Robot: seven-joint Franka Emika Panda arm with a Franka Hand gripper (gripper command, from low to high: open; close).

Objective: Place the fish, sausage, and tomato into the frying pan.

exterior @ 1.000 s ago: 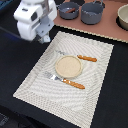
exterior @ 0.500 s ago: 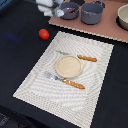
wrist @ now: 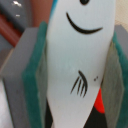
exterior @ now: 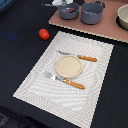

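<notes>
In the wrist view my gripper (wrist: 75,75) is shut on the fish (wrist: 80,55), a flat white piece with a black smile and fin marks, held between the green pads (wrist: 31,87). In the exterior view only a white bit of the fish (exterior: 62,2) shows at the top edge, just above the blue-grey frying pan (exterior: 68,12). A dark reddish sausage (exterior: 73,8) lies in the pan. The red tomato (exterior: 44,34) sits on the black table at the exterior view's left, apart from the gripper.
A grey pot (exterior: 93,13) with short handles stands beside the pan on a brown board (exterior: 105,31), with a pale bowl (exterior: 123,17) further along. A striped placemat (exterior: 35,85) holds a tan plate (exterior: 68,66) and two orange-handled pieces of cutlery (exterior: 87,58).
The arm has moved from the exterior view's left, near the tomato, back to the frying pan. The tomato, hidden before, now shows.
</notes>
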